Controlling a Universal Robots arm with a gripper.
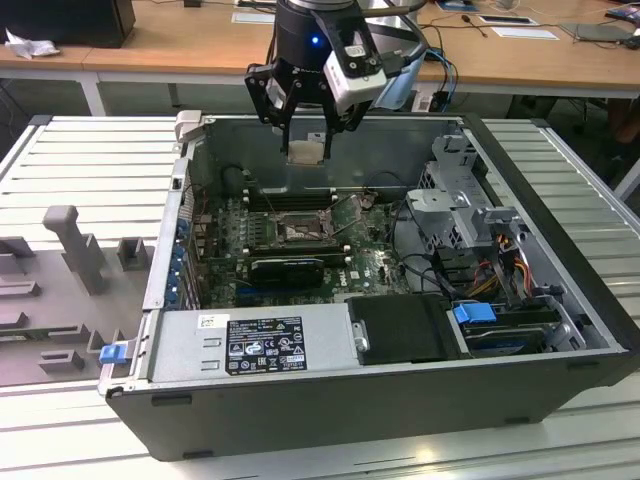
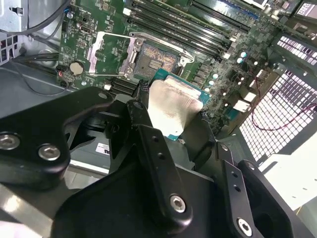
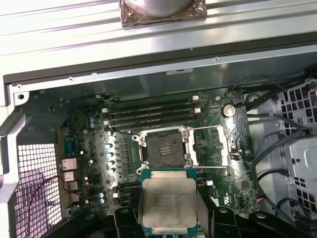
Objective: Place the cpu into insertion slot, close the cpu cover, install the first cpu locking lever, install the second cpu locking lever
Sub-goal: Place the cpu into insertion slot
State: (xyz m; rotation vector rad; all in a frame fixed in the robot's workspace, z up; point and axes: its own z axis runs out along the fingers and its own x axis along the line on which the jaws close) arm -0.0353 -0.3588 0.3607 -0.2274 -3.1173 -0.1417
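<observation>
One gripper [image 1: 307, 143] clamps the cpu [image 3: 168, 201] between its fingers. Open slot [image 1: 298, 232] sits at 6 o'clock of it, exterior view; descend level, edges square.

Bright even light; glare on cpu [image 2: 173, 104] top; case [image 1: 400, 410] interior dimmer.

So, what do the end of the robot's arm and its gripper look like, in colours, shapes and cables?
The gripper is black, with jointed link fingers fastened by silver screws. Above it, the wrist is a dark round body with a small blue light. A silver-grey box is mounted on its side, and cables trail from it.
</observation>
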